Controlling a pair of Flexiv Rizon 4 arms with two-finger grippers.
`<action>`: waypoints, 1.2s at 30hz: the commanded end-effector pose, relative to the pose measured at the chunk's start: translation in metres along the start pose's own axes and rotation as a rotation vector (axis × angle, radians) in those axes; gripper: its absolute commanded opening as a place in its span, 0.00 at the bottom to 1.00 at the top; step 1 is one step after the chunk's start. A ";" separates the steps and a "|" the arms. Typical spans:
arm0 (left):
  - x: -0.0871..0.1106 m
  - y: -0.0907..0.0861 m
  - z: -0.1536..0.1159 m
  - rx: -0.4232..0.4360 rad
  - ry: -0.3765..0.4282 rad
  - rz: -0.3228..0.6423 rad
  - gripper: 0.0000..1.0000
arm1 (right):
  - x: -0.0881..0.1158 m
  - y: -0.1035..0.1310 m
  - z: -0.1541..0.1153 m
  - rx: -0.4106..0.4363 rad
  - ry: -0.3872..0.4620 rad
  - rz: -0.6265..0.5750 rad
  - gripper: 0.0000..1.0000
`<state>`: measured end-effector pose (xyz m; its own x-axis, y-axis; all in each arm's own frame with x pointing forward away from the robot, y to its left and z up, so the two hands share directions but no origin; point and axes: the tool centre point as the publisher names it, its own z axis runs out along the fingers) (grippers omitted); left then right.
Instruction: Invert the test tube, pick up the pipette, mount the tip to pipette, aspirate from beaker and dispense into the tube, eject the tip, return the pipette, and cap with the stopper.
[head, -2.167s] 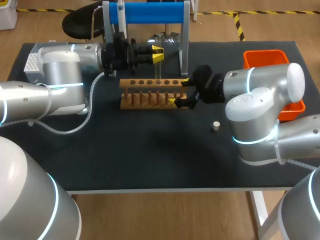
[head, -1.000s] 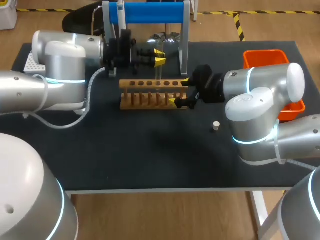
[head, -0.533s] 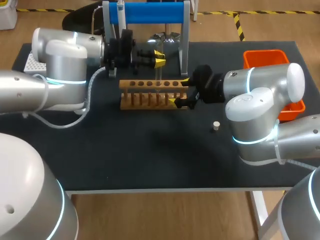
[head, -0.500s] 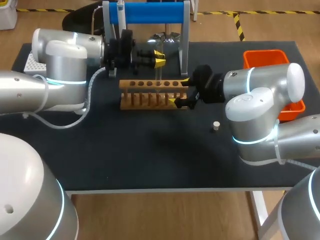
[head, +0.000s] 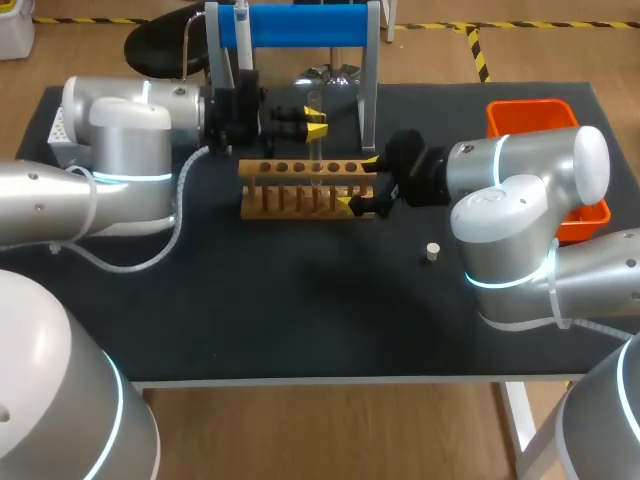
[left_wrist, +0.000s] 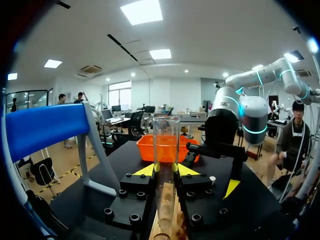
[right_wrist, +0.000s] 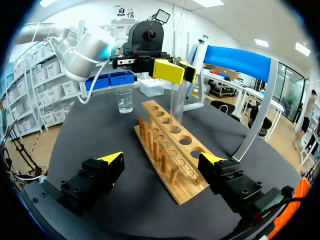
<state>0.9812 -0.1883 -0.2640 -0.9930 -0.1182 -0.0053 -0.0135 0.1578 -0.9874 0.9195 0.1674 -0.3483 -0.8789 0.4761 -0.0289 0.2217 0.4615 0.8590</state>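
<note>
Tube (left_wrist: 166, 142) stands upright, pinched in the left claw (left_wrist: 166, 169), its lower end at a hole in the rack (head: 290, 192). Right claw (right_wrist: 162, 165) is spread astride the rack's end. Best to lower it plumb, centred on the hole, and release only once it is seated.

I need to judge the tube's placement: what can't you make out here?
Test tube lower end: left wrist view, cut off at the picture's bottom edge.
Tip box: head view, mostly covered by left arm.
Beaker liquid level: right wrist view, too small.
Pipette lower part: head view, behind left gripper.
</note>
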 end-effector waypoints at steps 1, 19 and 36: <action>-0.001 0.004 -0.001 0.016 -0.001 0.000 0.00 | -0.001 0.000 -0.001 0.002 0.003 0.000 1.00; -0.004 0.011 0.004 0.032 0.013 -0.003 0.00 | -0.001 0.000 -0.001 0.002 0.003 0.000 1.00; -0.006 0.019 0.004 0.031 0.018 -0.017 0.00 | -0.001 0.000 -0.001 0.002 0.003 0.000 1.00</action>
<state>0.9847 -0.1881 -0.2804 -0.9940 -0.1088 0.0127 -0.0268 0.1292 -0.9912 0.9195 0.1674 -0.3483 -0.8789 0.4761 -0.0289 0.2217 0.4615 0.8590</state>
